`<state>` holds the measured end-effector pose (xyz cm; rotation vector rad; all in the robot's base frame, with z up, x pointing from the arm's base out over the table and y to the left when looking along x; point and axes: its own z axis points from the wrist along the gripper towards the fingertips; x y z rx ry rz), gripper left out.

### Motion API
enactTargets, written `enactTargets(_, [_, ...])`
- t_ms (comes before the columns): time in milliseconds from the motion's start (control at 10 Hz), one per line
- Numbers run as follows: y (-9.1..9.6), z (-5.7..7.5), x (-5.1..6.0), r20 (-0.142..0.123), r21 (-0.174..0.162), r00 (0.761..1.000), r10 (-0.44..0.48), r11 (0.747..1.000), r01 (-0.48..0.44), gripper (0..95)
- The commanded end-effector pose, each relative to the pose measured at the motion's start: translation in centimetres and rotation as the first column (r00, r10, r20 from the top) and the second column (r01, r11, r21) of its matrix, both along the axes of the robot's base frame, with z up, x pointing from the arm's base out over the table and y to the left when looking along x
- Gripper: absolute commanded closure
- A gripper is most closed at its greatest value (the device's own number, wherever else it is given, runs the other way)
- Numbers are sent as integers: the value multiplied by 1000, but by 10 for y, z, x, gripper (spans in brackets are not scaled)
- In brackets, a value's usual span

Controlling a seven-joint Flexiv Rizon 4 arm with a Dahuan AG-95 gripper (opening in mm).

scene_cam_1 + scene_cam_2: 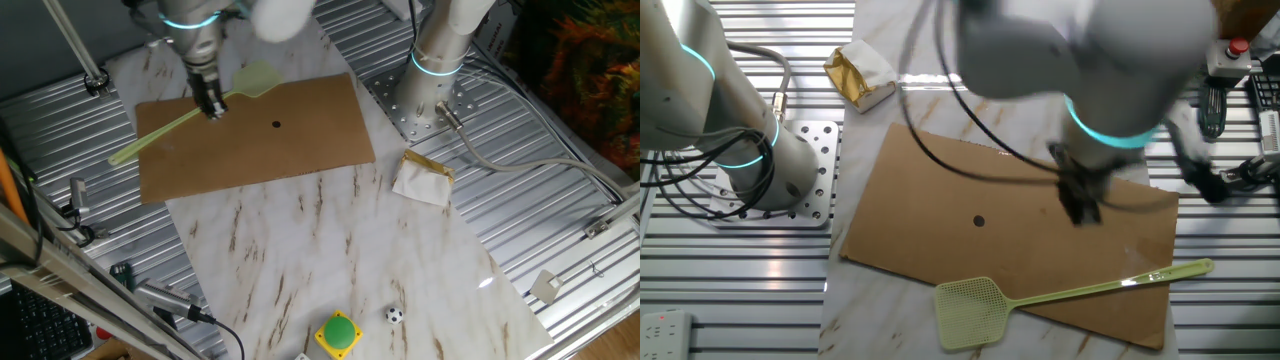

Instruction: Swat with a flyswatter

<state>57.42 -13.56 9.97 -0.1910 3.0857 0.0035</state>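
The yellow-green flyswatter [190, 121] lies flat along the far edge of the brown board [300, 150]. Its paddle head [258, 80] hangs off the board onto the marble. In the other fixed view the flyswatter [1090, 291] lies along the near edge, with its head [971, 311] at the left. My gripper [213, 108] hovers above the board next to the rod's middle. In the other fixed view the gripper [1080, 210] is blurred and clearly apart from the rod. Its fingers are closed and hold nothing. A small black dot [276, 124] marks the board's middle.
A second arm's base [438, 70] stands on a bolted plate right of the board. A crumpled gold-and-white packet [425, 178] lies near it. A green button on a yellow box [338, 333] and a small ball [394, 315] sit at the marble's near edge.
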Motion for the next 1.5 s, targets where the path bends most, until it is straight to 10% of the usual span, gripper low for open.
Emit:
enactTargets(100, [-19,-15,38,-4,0,1000,27,1000,-27,950])
enactTargets(500, [-25,-42,55,-8,-1,999,51,999,-51,950])
enactTargets(1500, [-48,-22,52,-25,5,998,55,998,-55,950])
